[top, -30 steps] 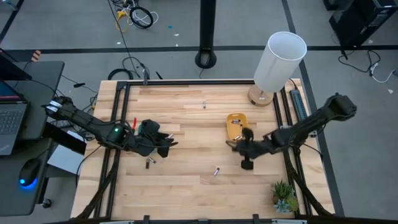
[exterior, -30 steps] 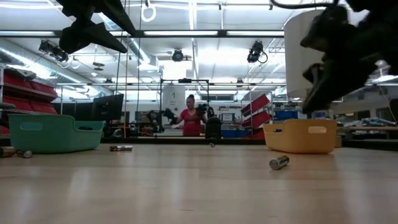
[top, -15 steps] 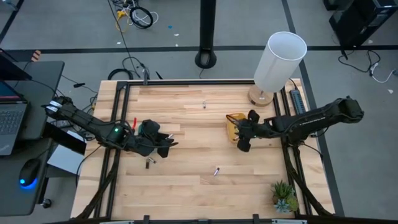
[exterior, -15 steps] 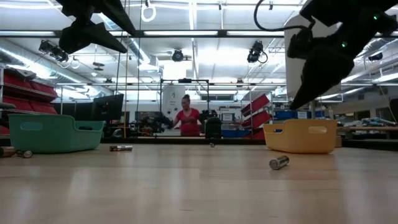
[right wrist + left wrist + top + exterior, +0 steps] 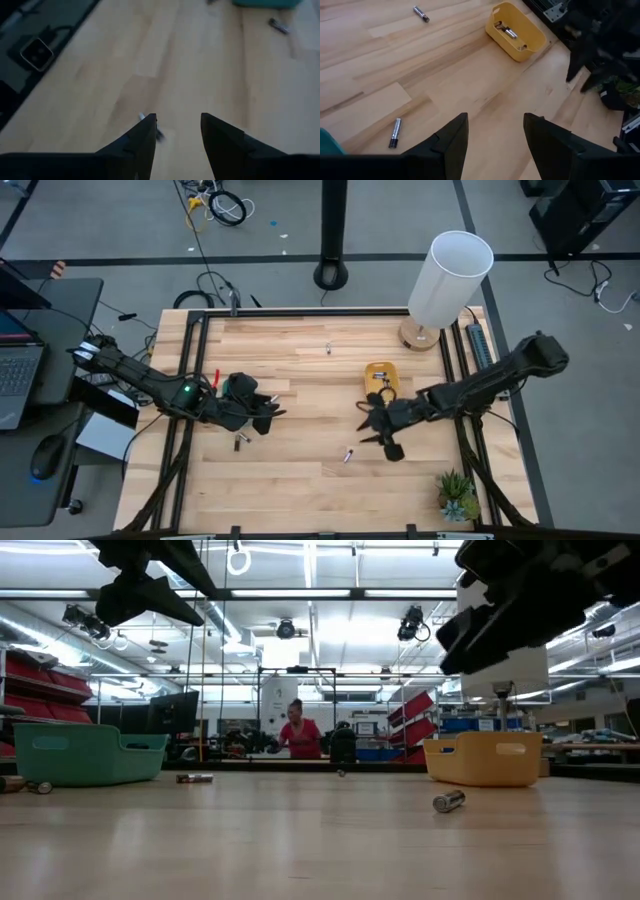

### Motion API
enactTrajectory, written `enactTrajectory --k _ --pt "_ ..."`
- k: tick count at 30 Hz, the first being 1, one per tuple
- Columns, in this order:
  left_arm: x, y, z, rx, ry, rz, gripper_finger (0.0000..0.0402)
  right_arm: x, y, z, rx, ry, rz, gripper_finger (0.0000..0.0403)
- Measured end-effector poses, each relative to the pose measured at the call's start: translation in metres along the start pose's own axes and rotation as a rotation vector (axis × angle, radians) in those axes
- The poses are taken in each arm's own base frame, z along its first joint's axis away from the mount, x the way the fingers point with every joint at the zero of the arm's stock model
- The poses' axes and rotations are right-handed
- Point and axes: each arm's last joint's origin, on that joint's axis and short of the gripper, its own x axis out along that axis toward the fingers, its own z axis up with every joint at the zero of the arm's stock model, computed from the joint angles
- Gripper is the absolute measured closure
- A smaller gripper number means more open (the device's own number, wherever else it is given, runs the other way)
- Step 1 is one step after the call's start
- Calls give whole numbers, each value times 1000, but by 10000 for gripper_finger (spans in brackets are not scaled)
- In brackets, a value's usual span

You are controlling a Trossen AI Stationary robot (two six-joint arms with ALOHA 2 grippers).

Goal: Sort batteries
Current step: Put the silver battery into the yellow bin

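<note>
yellow tray [image 5: 381,383]: centre-right, some cells already in
loose batteries [image 5: 349,453]: lower centre; more at mid-left by green tray, one top centre of worktop [image 5: 300,480]
right pincer [image 5: 374,430]: released, empty, near lower-centre cell
left pincer [image 5: 272,409]: released, empty, mid-left
progress: partly done, several left

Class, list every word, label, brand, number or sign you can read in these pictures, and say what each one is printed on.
None can be read.
Batteries: any print is too small to read.
Yellow tray and green tray: no visible label.
White lamp shade: plain.
Laptop: keys and screen too small to read.
Room behind the table: signs too blurred to read.
</note>
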Motion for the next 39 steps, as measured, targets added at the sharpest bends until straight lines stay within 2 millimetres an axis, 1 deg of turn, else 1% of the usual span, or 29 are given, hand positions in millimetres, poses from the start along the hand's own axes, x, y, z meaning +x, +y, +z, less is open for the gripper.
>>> enactTrajectory --k 3,7,15,21,31,33,35,39 --pt "0 0 0 0 -2 1 199 21 7 -3 -17 -31 54 240" --pt "0 0 0 -8 -4 -1 199 44 11 -9 -25 -58 92 241" --pt "0 -1 0 -25 0 -12 199 74 11 -30 -49 -12 138 248" --pt "0 -1 0 -42 10 -16 199 92 10 -45 -67 7 160 248" --pt "0 -2 -1 -74 53 -35 199 109 8 -58 -131 45 109 253" --pt "0 -2 -1 -82 60 -37 199 110 8 -60 -131 51 108 263" --pt "0 -2 -1 -85 65 -40 199 110 8 -61 -131 58 108 289" --pt "0 -2 -1 -86 66 -40 199 110 6 -62 -124 62 139 372"
